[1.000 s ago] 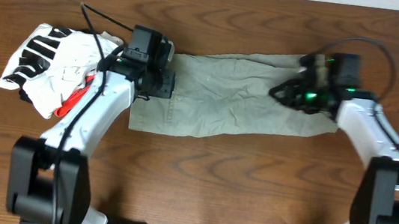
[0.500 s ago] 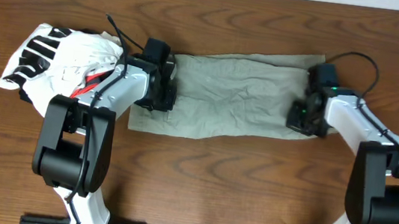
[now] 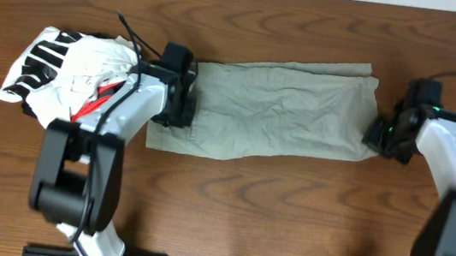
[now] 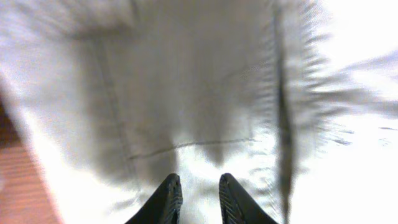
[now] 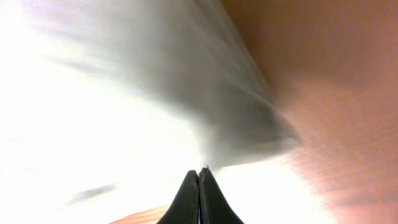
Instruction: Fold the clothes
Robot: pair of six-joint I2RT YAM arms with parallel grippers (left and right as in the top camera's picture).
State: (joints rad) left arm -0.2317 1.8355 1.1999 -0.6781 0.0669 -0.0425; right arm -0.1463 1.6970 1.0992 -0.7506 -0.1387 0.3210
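Since the overhead shot is the only sharp one, most of this comes from there: the shorts (image 3: 273,112) are lying flat and stretched out lengthwise on the table (image 3: 229,197), a bit wrinkled in the middle, with the far edge fairly straight and the near edge a little uneven. At the shorts' left end there's a pile of other clothes (image 3: 70,76), white with black stripes and a bit of red, right up against them or near enough that I can't tell if they touch. The left gripper (image 3: 173,115) sits on top of the shorts at that same left end, and from the left wrist camera its fingers (image 4: 169,196) are a little way apart, with only the grey-green cloth (image 4: 186,93) showing in the gap, so it isn't pinching anything. The right gripper (image 3: 382,137) is at the shorts' right end, right at the edge of the fabric and low to the table. On the right wrist view its two fingers (image 5: 189,199) are pressed tight together, but the picture is so blurry and washed out that I can't say whether any cloth is caught between them.
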